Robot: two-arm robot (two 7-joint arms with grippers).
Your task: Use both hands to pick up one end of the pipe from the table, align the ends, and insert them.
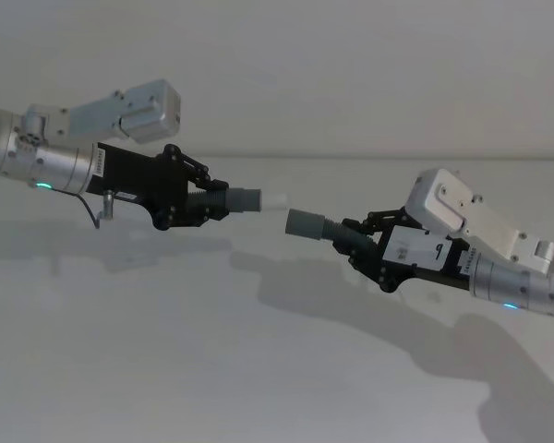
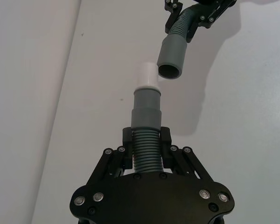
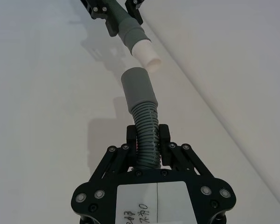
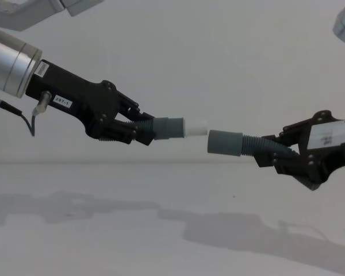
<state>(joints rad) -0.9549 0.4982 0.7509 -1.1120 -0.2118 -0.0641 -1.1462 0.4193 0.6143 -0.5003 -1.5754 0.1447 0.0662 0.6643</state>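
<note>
Your left claw [image 1: 206, 197] is pinched shut on the ribbed body of the left pipe piece [image 1: 229, 200], w/ both fingers [image 2: 127, 136] pressed against the ribs in the left wrist view. That piece sticks out past the fingertips toward the middle, held up off the table [image 1: 166, 369], and ends in a smooth grey collar [image 4: 168, 127] w/ a white tip [image 4: 196, 127]. Your right claw [image 1: 349, 236] is likewise clamped on the ribbed body of the right pipe piece [image 1: 316, 226], also held in the air, w/ its plain grey collar [image 4: 224, 142] pointing back at the left one. The two ends face each other near the centre, close but not touching: in the chest view there's a small gap btwn the white tip and the open collar mouth, and the right collar sits a bit lower than the tip. In the left wrist view the open mouth [image 2: 169, 71] lies just beside the white tip, offset to one side, so they aren't lined up. Both arms reach in from opposite sides, shadows falling on the table below.
</note>
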